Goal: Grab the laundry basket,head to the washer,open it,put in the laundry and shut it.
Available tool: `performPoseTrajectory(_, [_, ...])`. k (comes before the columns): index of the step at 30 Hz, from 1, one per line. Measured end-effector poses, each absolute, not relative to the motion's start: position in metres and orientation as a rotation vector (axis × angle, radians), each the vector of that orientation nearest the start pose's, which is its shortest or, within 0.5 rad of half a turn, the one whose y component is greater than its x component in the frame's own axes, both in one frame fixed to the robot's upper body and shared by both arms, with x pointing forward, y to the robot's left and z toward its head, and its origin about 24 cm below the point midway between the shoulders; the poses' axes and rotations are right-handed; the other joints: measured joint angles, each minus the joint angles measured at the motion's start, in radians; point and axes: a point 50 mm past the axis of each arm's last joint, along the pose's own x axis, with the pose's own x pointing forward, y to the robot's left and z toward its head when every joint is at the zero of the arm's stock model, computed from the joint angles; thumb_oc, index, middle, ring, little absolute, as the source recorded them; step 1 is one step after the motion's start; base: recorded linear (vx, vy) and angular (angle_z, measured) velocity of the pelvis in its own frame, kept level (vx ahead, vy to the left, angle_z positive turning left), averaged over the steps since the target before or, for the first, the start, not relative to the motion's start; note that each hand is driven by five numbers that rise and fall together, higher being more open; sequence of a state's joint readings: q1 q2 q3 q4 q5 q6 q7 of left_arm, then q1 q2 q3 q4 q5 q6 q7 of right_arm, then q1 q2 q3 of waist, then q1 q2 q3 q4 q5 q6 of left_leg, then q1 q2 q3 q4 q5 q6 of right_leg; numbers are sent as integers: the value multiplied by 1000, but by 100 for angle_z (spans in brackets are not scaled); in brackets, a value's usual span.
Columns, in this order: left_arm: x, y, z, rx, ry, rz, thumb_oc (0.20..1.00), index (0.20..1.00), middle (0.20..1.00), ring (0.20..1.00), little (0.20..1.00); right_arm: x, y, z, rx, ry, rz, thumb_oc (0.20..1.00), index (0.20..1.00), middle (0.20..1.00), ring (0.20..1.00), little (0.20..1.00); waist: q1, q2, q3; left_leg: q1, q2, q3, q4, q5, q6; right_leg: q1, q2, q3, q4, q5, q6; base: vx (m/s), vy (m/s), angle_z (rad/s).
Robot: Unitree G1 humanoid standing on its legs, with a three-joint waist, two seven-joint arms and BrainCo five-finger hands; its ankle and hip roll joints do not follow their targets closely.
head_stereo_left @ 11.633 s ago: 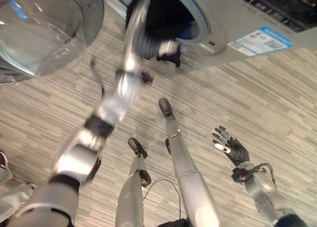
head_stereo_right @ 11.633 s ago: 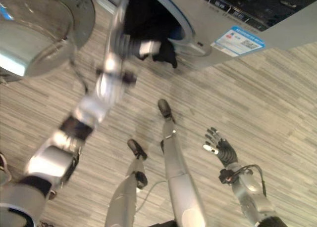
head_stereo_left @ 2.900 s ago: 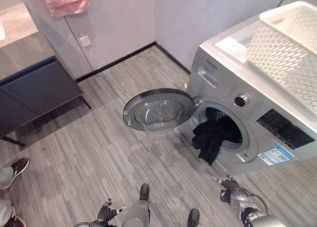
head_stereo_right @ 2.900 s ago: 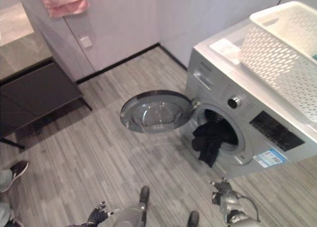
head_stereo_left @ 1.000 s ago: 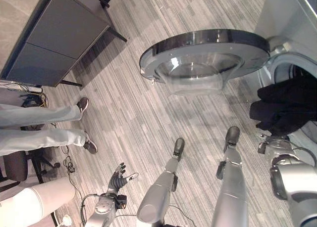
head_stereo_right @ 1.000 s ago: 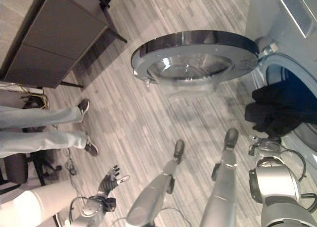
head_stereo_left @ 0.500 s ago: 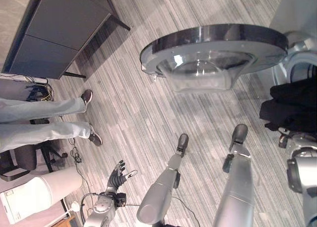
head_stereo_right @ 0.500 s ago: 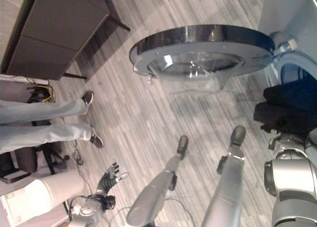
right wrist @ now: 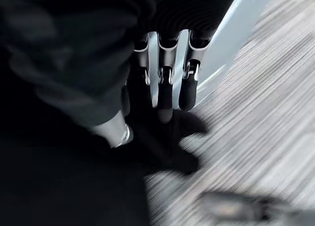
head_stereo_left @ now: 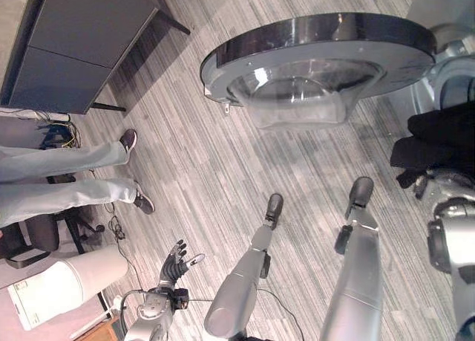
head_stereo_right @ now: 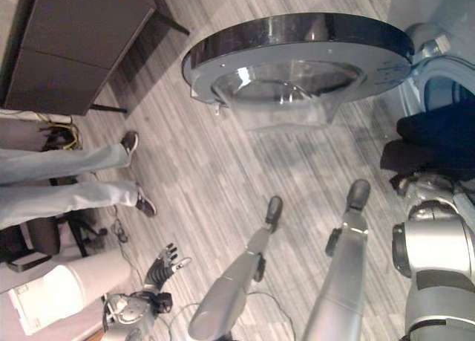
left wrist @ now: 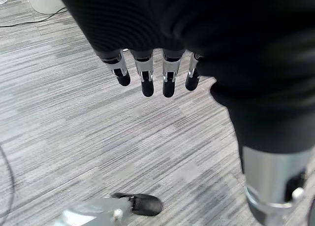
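Right hand [right wrist: 167, 83] reaches with half-bent, closing fingers against the black, limp laundry [head_stereo_left: 438, 144] spilling from the grey washer's drum mouth [head_stereo_left: 449, 81]. Soft and light, it should be gathered by its hanging fold. Whether the thumb pinches cloth is hidden. Left hand [left wrist: 147, 73] hangs spread wide over the floor.

Both eye views look steeply down from the head at the striped floor [head_stereo_left: 223, 170], a tiny bit apart sideways, and share the open washer door [head_stereo_left: 319, 51] and dark laundry [head_stereo_left: 438, 144]. Left wrist cam stares past its own fingers [left wrist: 147, 80] at floor, right one super close on the laundry.
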State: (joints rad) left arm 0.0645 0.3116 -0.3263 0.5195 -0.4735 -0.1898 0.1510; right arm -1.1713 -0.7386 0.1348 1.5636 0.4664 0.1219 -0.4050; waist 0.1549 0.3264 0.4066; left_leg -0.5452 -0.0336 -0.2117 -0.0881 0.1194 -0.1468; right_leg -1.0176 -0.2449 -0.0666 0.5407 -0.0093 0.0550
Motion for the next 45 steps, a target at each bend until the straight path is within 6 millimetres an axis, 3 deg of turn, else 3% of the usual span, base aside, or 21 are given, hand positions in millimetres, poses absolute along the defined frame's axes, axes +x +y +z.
performPoseTrajectory(4, [196, 195, -73, -35, 462, 84, 1000, 1000, 1000, 1000, 1000, 348, -375, 168, 62, 279, -968, 200, 200, 200, 200, 200, 18, 0, 0, 1, -5, -2, 2, 1, -1, 4, -7, -2, 0, 0, 1, 3, 9, 2])
performPoseTrajectory(11, [201, 202, -74, -8, 471, 96, 1000, 1000, 1000, 1000, 1000, 355, -373, 191, 205, 125, -970, 200, 200, 200, 200, 200, 0, 0, 0, 22, 1, -4, 6, 1, -1, 41, -5, -14, -17, 7, 1, 14, -1, 0])
performPoseTrajectory(13, [205, 204, -72, -7, 459, 102, 1000, 1000, 1000, 1000, 1000, 354, -378, 208, 244, 34, -989, 200, 200, 200, 200, 200, -5, 0, 0, 55, 10, -9, 1, 1, -2, 84, 1, -26, -35, 10, 1, 54, -16, 0])
performPoseTrajectory(16, [210, 204, -70, -2, 448, 104, 1000, 1000, 1000, 1000, 1000, 342, -394, 258, 350, -180, -1059, 200, 200, 200, 200, 200, -12, 3, -3, 92, 15, -21, -2, -2, 2, 132, 5, -30, -57, 7, 6, 46, -25, 4])
performPoseTrajectory(20, [213, 215, -64, -6, 421, 174, 1000, 1000, 1000, 1000, 1000, 328, -405, 261, 363, -230, -1223, 200, 200, 200, 200, 200, -7, 11, -9, 90, 12, -23, -2, -1, 1, 138, 0, -34, -61, 15, 6, 40, -46, 2])
performPoseTrajectory(22, [213, 219, -62, -32, 415, 197, 1000, 1000, 1000, 1000, 1000, 322, -410, 265, 292, -238, -1280, 200, 200, 200, 200, 200, -8, 11, -8, 89, 8, -23, -2, -1, 2, 139, -1, -33, -66, 17, 8, 14, -69, -1])
performPoseTrajectory(25, [213, 221, -63, -35, 417, 210, 1000, 1000, 1000, 1000, 1000, 317, -414, 265, 27, -216, -1315, 200, 200, 200, 200, 200, -12, 9, -7, 86, 2, -19, -2, -1, 3, 139, 0, -28, -74, 22, 13, -18, -43, -3])
performPoseTrajectory(27, [213, 221, -63, -34, 418, 211, 1000, 1000, 1000, 1000, 1000, 318, -412, 266, -237, -174, -1307, 200, 200, 200, 200, 200, -22, 6, -5, 84, 0, -12, -1, -2, 5, 135, 0, -25, -78, 23, 16, -48, -54, -6])
performPoseTrajectory(28, [212, 221, -63, -34, 415, 213, 1000, 1000, 1000, 1000, 1000, 321, -410, 267, -530, -114, -1283, 200, 200, 200, 200, 200, -28, 1, -1, 77, -3, 2, -1, -2, 6, 120, 0, -13, -70, 23, 17, -36, -27, -11])
performPoseTrajectory(29, [211, 221, -66, -31, 427, 217, 1000, 1000, 1000, 1000, 1000, 323, -408, 271, -678, -82, -1262, 200, 200, 200, 200, 200, -36, 1, -1, 67, -3, 4, -1, -1, 6, 107, 1, -8, -72, 25, 18, -22, -20, -15])
performPoseTrajectory(30, [211, 222, -67, -30, 435, 218, 1000, 1000, 1000, 1000, 1000, 325, -406, 272, -812, -45, -1240, 335, 335, 335, 335, 335, -37, 0, 0, 57, -3, 9, 1, -1, 7, 93, 3, 0, -69, 28, 18, -19, -14, -10])
performPoseTrajectory(31, [211, 221, -66, -31, 430, 215, 1000, 1000, 1000, 1000, 1000, 324, -408, 270, -953, 7, -1214, 523, 523, 523, 523, 523, -37, -1, 1, 52, -3, 17, 3, -1, 7, 85, 4, 2, -65, 29, 18, -14, -13, -9])
performPoseTrajectory(32, [211, 221, -66, -32, 428, 213, 1000, 1000, 1000, 1000, 1000, 323, -411, 272, -1010, 64, -1205, 1000, 1000, 1000, 1000, 1000, -33, -2, 1, 51, -2, 21, 3, -1, 7, 77, 4, 5, -57, 27, 17, -14, -13, -5])
performPoseTrajectory(35, [211, 221, -66, -34, 426, 205, 1000, 1000, 1000, 1000, 1000, 316, -420, 260, -945, 214, -1193, 1000, 1000, 1000, 1000, 1000, -24, -1, 0, 54, -2, 22, 3, -1, 6, 75, 3, 7, -46, 23, 15, 1, -5, 1])
performPoseTrajectory(37, [209, 220, -68, -35, 441, 191, 1000, 1000, 1000, 1000, 1000, 310, -426, 248, -728, 289, -1174, 1000, 1000, 1000, 1000, 1000, -7, -1, 0, 55, -4, 17, 1, 1, 5, 74, 1, 7, -38, 20, 14, 12, 13, 10])
performPoseTrajectory(42, [198, 220, -76, -37, 490, 179, 1000, 1000, 1000, 1000, 1000, 321, -420, 249, -574, 190, -1107, 1000, 1000, 1000, 1000, 1000, -9, -1, 0, 63, -3, 11, 1, 1, 4, 81, 0, 5, -33, 18, 14, 5, 12, 2])
performPoseTrajectory(45, [200, 220, -75, -37, 484, 180, 1000, 1000, 1000, 1000, 1000, 326, -414, 233, -584, 145, -1079, 1000, 1000, 1000, 1000, 1000, -23, -2, 1, 88, 4, 4, -1, 1, 4, 112, 2, -5, -36, 11, 13, -64, 40, 3])
